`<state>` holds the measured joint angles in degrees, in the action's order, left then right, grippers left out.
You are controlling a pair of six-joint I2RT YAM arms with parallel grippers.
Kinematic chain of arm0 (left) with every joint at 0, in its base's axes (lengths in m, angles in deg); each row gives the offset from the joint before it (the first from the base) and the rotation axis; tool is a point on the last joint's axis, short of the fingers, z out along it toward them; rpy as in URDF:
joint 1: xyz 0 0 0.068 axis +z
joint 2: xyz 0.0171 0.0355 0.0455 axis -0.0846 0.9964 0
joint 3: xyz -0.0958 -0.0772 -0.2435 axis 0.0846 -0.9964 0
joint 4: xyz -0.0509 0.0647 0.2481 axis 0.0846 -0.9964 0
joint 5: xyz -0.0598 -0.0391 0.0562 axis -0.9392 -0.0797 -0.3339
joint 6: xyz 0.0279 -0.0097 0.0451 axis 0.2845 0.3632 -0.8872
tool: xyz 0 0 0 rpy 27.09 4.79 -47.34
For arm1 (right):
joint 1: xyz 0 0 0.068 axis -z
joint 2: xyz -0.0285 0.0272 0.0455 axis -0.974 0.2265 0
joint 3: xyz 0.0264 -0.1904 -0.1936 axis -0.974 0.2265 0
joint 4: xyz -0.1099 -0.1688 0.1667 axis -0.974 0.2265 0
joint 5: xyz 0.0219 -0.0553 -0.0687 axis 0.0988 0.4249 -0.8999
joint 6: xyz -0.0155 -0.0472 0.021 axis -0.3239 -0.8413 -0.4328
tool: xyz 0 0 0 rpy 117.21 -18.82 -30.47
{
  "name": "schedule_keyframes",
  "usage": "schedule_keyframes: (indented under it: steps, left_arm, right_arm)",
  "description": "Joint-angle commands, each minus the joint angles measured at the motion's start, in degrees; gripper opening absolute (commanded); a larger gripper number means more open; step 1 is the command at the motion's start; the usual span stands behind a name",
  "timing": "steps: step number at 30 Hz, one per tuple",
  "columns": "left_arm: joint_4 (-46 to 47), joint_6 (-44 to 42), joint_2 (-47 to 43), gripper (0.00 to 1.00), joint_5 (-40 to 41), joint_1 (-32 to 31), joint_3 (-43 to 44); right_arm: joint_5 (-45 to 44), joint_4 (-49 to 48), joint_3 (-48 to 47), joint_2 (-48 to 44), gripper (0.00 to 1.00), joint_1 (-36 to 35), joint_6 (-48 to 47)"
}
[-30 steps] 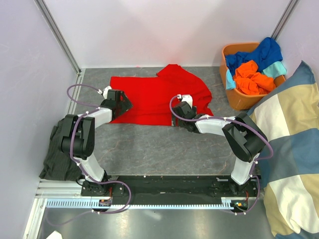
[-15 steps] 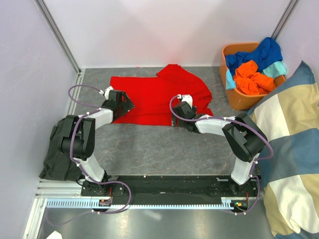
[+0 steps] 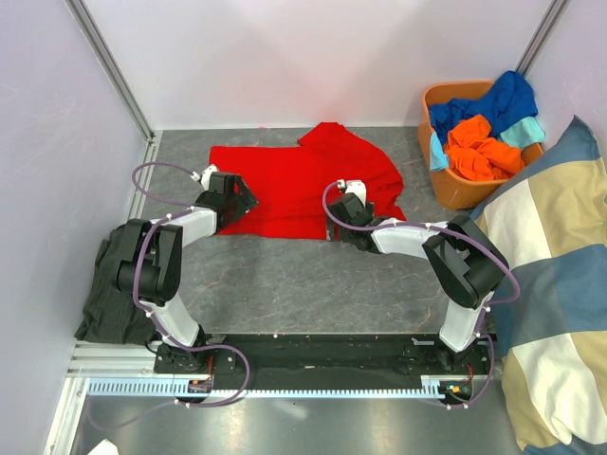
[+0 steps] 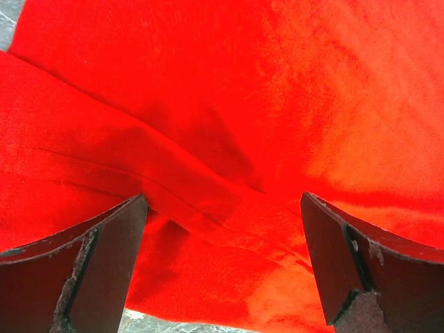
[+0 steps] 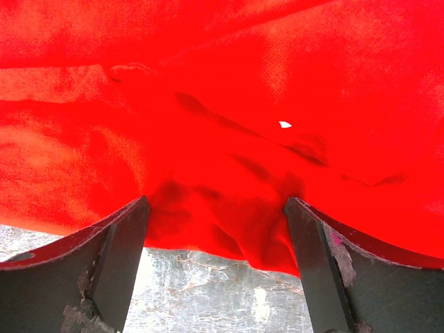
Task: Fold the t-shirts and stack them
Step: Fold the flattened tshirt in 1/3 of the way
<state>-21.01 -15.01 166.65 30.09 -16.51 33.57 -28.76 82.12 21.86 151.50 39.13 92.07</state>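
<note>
A slotted metal rail [image 3: 285, 387] runs along the near edge of the tabletop [image 3: 303, 284] and carries both arm bases. The tabletop is grey with pale marbled veins. At its near left corner a dark cloth [image 3: 106, 294] lies folded beside the left arm's base. On the right a cushion [image 3: 560, 284], checked in blue and beige, leans in from beyond the tabletop edge.

Both arms reach away from the bases to the red shirt [image 3: 294, 185], which lies spread flat across the far middle of the tabletop, one sleeve turned up toward the back wall. The left pincer [image 4: 223, 198] is released, its jaws wide apart over the shirt's left part, with a long crease in the fabric running between them. The right pincer [image 5: 216, 201] is also released, jaws wide over the shirt's near hem, where wrinkled fabric bunches and bare tabletop shows just below the edge. A small white speck [image 5: 285, 125] sits on the red cloth ahead of it; what it is cannot be told.

In the far right corner stands an orange tub [image 3: 457, 196]. In it lie a blue shirt [image 3: 503, 100], an orange shirt [image 3: 479, 150] and a teal shirt [image 3: 531, 129], heaped loosely and hanging over the rim.

Plain pale lilac walls [image 3: 313, 57] close the tabletop in on three sides, with a slanted metal post [image 3: 109, 66] at the far left corner.
</note>
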Motion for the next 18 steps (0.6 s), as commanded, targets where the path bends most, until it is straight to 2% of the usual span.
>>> schedule_keyframes:
  steps: [1, 8, 18]
  left_arm:
    - [1.16, 2.01, 0.82, 0.99, -0.24, -0.47, 1.19]
    - [0.55, -0.53, 2.66, 0.99, 4.14, -0.03, 3.73]
    - [-0.07, -3.08, 7.32, 0.99, 5.91, 2.69, 8.66]
  right_arm:
    - [5.15, 14.26, 4.33, 6.41, 0.89, 0.25, 2.24]
    - [5.24, 14.43, 4.07, 6.58, 0.89, 0.25, 2.15]
    - [5.32, 14.61, 3.8, 6.94, 0.89, 0.34, 2.06]
